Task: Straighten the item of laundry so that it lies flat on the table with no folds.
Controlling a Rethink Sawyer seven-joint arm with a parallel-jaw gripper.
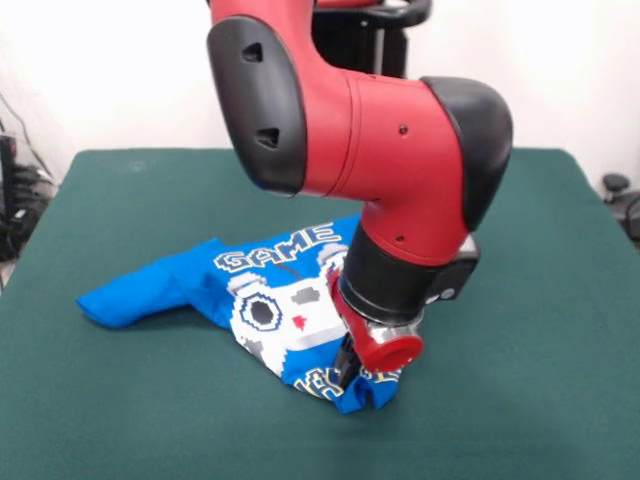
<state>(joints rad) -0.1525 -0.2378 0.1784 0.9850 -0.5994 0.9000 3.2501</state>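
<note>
The item of laundry, a bright blue T-shirt [190, 280], lies crumpled on the green table [520, 300] a little left of the middle. Its print faces up, with the white word GAME and a pixel controller. One sleeve stretches out to the left. The near right part is bunched and folded under. My gripper [350, 372] comes down from the large red and black arm onto that bunched near edge of the shirt. The red wrist covers most of it, so its state does not show.
The arm's big red elbow [330, 110] hangs over the table's middle and hides the shirt's far right part. Green cloth lies bare all around the shirt. Cables and gear [20, 200] sit off the left edge, and a dark object [615, 185] off the right.
</note>
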